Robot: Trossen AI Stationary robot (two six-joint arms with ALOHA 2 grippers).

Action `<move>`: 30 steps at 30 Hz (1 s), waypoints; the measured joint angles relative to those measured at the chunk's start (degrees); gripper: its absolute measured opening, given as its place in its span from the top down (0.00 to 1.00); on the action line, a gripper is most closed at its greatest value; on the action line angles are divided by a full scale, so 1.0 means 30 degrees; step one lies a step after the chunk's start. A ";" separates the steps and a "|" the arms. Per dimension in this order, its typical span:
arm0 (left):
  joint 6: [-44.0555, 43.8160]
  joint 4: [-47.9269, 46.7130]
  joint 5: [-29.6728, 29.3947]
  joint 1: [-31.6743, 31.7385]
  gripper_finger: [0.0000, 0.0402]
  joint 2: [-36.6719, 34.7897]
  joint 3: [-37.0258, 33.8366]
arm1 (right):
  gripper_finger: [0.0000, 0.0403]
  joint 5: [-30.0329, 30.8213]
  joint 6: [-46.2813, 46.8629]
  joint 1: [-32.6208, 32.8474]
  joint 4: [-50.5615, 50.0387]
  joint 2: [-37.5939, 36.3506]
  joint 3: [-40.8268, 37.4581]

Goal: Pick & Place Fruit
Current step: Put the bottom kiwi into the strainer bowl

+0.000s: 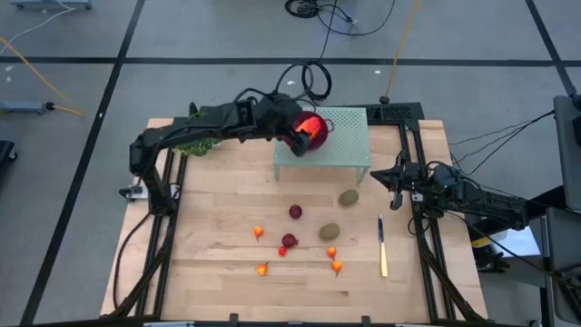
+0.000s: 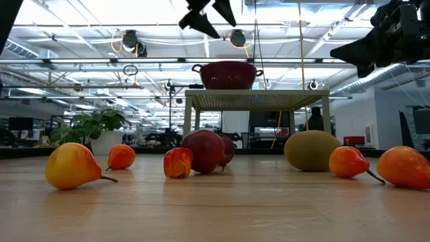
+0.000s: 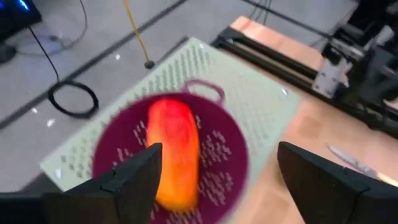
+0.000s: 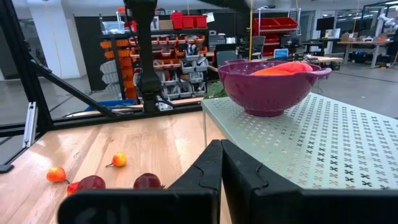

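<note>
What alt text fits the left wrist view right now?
A longish orange-red fruit lies inside a purple colander on a pale green perforated stand, seen between the open left end effector fingers above it.

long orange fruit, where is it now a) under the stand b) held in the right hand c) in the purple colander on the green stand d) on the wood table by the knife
c, the long orange fruit lies inside the purple colander on the green stand, with the open left hand above it.
</note>
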 joint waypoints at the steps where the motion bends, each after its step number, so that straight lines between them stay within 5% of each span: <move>1: -0.0172 -0.0175 -0.0061 -0.0276 0.25 -0.0105 0.0000 | 1.00 0.0018 0.0002 0.0002 0.0007 -0.0007 0.0000; 30: -0.7755 -0.2800 -0.1027 -0.8446 0.86 -0.0490 0.0000 | 1.00 0.0007 0.0001 0.0002 0.0000 -0.0001 0.0000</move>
